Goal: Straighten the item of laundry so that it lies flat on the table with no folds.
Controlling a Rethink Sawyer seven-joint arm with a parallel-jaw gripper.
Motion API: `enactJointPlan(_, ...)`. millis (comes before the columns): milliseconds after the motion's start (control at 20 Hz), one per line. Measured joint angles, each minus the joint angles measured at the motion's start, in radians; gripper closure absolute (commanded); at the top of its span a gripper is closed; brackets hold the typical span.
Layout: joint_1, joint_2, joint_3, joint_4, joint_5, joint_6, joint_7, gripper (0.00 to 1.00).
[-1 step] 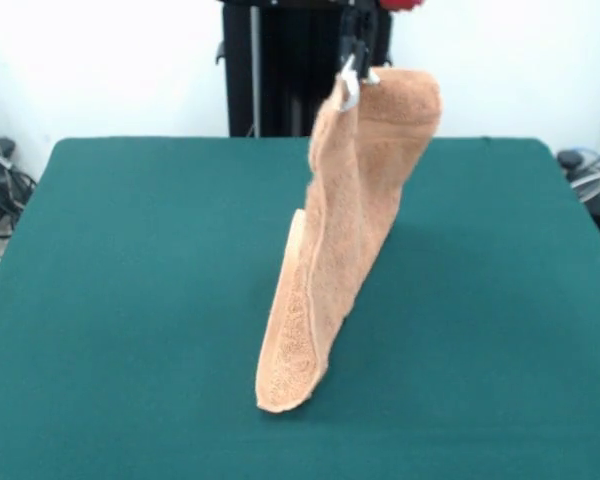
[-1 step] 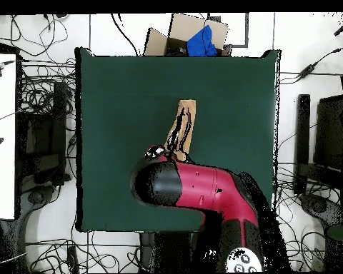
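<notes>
The item of laundry (image 1: 345,230), a light orange-brown terry towel, hangs lifted by one top corner and droops in a long fold. Its lower end rests on the table (image 1: 130,300) near the front middle. My gripper (image 1: 357,72) is shut on the towel's top corner, high above the table's middle. From overhead only a narrow strip of the towel (image 2: 186,118) shows beyond the red and black arm (image 2: 203,189), which hides the gripper there. The dark green table (image 2: 117,93) spreads wide around it.
A cardboard box with a blue object (image 2: 199,39) sits past the table's edge in the overhead view. Cables and dark equipment (image 2: 42,135) lie on the floor on both sides. A white surface (image 2: 1,128) stands at the left.
</notes>
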Motion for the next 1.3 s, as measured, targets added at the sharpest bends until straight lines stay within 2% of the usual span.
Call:
enactJointPlan(500,0.022,0.048,-0.004,-0.012,0.009,-0.023,0.0,1.0)
enactJointPlan(900,0.103,0.075,-0.022,-0.035,0.04,-0.023,0.0,1.0)
enactJointPlan(1300,0.194,0.163,-0.041,-0.081,0.13,-0.081,0.001,1.0)
